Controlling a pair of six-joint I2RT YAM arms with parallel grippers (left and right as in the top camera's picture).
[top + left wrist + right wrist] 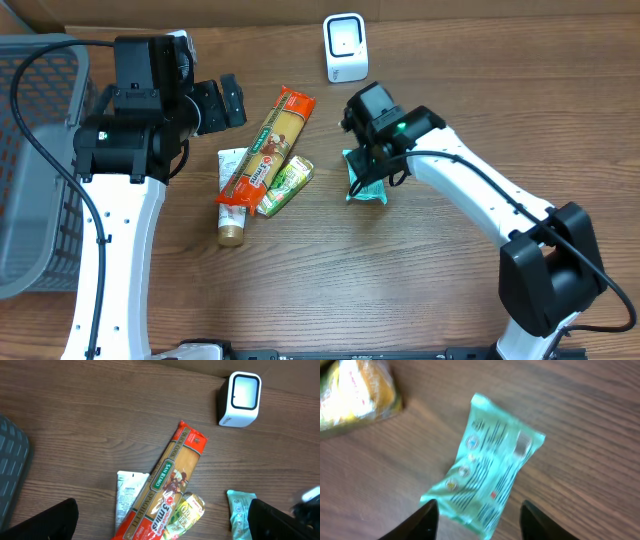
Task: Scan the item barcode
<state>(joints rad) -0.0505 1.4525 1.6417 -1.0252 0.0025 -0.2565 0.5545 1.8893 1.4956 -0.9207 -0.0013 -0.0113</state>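
Observation:
The item, a teal packet with printed lines on its upper face, lies flat on the wooden table. My right gripper hovers just over its near end, open, with a gap between each finger and the packet. The white barcode scanner stands at the table's far edge. My left gripper is wide open and holds nothing, above the pile of groceries. The teal packet shows by its right finger.
A red spaghetti pack lies diagonally over a white tube, with a green-yellow pack beside it. A grey mesh basket stands at the left edge.

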